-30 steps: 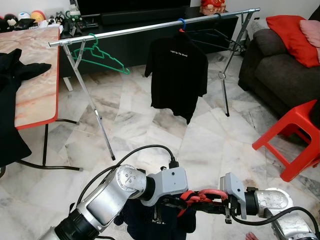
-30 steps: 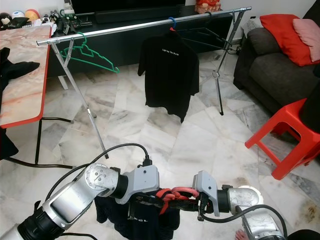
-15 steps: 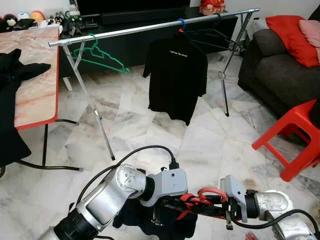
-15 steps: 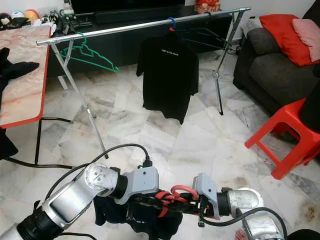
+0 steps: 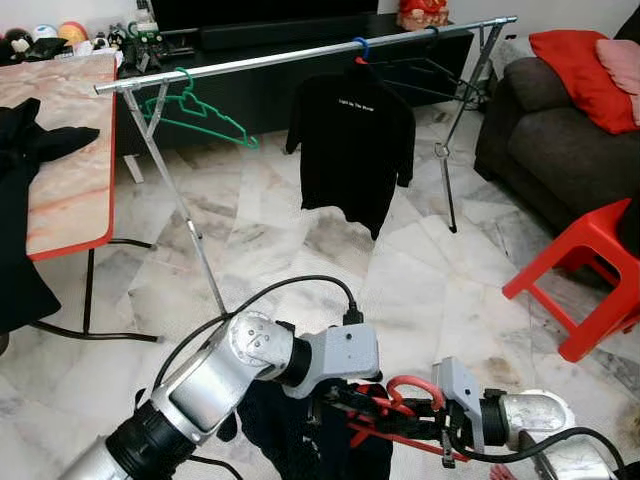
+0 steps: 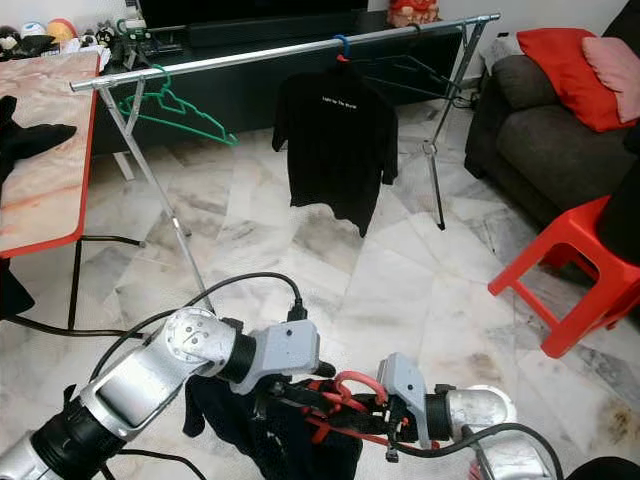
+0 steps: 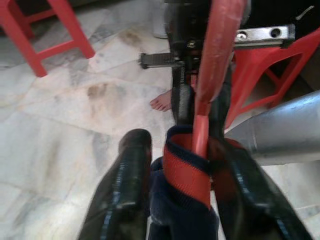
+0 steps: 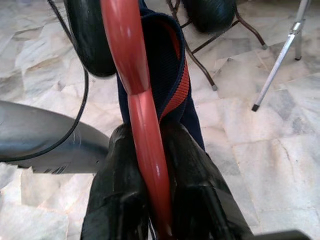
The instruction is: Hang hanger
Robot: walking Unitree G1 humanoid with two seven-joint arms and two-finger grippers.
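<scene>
I see the red hanger (image 5: 405, 410) low in front of the robot, held between both grippers above the marble floor (image 5: 420, 280), with a dark garment (image 5: 300, 440) with a red-trimmed collar threaded on it and drooping below. My right gripper (image 8: 150, 200) is clamped tight on the hanger's red shaft, fingers pressed on either side. My left gripper (image 7: 182, 175) has its fingers either side of the collar and hanger neck; the far finger touches the fabric, the near one (image 7: 125, 180) sits just beside it, so I can't tell if it's truly gripping. Beyond, the silver clothes rail (image 5: 300, 52) spans the room, well apart from the hanger. A black t-shirt (image 5: 350, 150) hangs on it from a blue hanger (image 5: 362, 45); a green hanger (image 5: 195, 110) hangs bare near the rail's left end. Table (image 5: 70, 170) with red edge at left, black cloth (image 5: 30, 140) draped on it. Red stool (image 5: 590, 270) and dark sofa (image 5: 550, 130) with red cushion (image 5: 585, 60) at right. A person's bare foot (image 7: 162, 102) shows on the floor in the left wrist view.
</scene>
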